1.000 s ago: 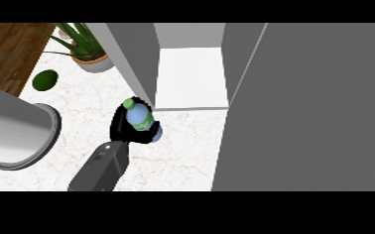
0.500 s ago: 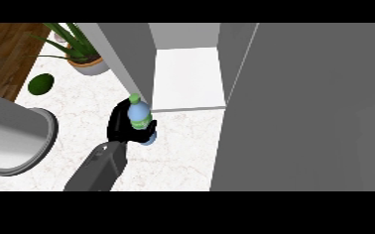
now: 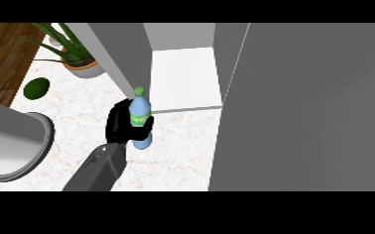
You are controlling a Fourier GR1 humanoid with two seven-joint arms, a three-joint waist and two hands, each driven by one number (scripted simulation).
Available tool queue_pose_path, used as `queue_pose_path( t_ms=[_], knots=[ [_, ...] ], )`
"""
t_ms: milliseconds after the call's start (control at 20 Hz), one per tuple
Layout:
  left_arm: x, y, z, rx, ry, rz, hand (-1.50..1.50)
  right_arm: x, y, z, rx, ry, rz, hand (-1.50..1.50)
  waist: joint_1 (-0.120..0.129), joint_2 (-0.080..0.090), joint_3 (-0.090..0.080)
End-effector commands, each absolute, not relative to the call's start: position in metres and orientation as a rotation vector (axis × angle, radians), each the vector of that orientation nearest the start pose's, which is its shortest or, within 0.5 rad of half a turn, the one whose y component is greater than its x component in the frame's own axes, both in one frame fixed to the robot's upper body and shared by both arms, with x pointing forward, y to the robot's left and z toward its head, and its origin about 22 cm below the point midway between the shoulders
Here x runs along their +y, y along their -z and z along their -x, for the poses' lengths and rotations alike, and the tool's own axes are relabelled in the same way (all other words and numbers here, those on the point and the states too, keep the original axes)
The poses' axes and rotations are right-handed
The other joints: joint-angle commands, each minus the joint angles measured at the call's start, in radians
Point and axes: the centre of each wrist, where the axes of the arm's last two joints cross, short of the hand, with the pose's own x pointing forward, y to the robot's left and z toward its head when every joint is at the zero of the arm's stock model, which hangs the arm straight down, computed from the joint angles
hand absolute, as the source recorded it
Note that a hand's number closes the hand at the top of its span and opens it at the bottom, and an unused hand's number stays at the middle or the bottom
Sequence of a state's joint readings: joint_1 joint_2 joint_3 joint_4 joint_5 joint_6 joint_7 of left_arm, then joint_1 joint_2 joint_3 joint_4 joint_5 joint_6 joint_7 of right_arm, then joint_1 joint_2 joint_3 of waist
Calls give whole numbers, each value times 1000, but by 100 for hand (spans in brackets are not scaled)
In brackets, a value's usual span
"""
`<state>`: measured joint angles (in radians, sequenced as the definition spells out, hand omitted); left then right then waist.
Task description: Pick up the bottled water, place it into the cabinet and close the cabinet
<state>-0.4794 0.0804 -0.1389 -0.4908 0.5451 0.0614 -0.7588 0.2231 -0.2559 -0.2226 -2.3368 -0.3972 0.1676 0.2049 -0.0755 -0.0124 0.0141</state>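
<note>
We see one black hand (image 3: 121, 125) curled round the bottled water (image 3: 140, 119), its fingers wrapping the green label band while the blue body and green cap stand out above and below the grip. Which arm it belongs to we cannot tell for certain; it enters from the lower left on a grey forearm (image 3: 95, 171), so we take it as the left. The bottle is upright, tilted slightly, held above the marbled counter (image 3: 179, 148) just in front of the open cabinet (image 3: 183, 77), its cap close to the lower corner of the cabinet's grey left side wall. The white cabinet floor lies just beyond the bottle, bare. A tall grey panel (image 3: 300, 109) walls off the right side. To the left, well apart, an avocado (image 3: 36, 88) lies on the counter, a potted plant (image 3: 73, 54) stands behind it, and a round grey basin rim (image 3: 29, 148) curves in at the left edge.
</note>
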Motion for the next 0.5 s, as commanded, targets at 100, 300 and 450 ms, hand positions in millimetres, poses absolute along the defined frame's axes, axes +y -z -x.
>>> queue_pose_path(
  t_ms=[100, 300, 450],
  knots=[
    [120, 26, -377, -1784, -119, 159, 150, -308, -160, -148, -1954, -149, -107, -150, -68, 11, -10],
    [120, 26, -377, -1752, -147, 93, 150, -316, -161, -147, -1970, -142, -108, -150, -71, 14, -10],
    [122, 37, -370, -1743, -143, 15, 150, -320, -165, -147, -1976, -171, -116, -150, -74, 19, -12]
  ],
)
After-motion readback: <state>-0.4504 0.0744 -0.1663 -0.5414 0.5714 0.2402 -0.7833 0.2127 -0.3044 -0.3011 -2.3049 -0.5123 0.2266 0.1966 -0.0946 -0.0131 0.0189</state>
